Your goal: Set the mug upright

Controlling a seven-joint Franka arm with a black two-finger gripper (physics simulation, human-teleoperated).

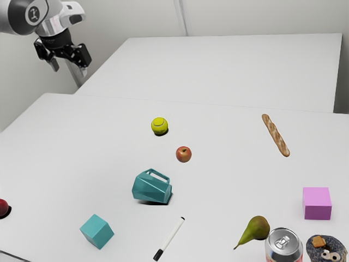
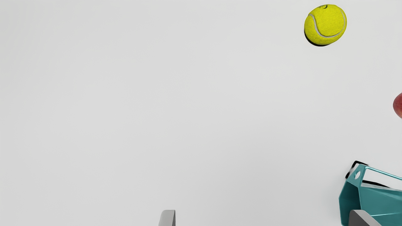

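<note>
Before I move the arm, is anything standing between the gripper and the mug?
Nothing visible stands between the gripper and the mug, which lies on its side. The tennis ball sits off to one side of that path.

The smooth, rounded robot arm point(image 1: 10, 13) is pale grey-white, with a dark grey round cap point(image 1: 33, 14) bearing a light ring and a small pale emblem inside it. A white curved wrist housing point(image 1: 54, 23) has a small dark oval patch point(image 1: 75, 19) on its side. Below comes a glossy black, angular two-finger gripper point(image 1: 69, 67), its plain grey fingertips point(image 2: 167, 218) blunt, narrow and flat-faced, with darker shading on one side.
</note>
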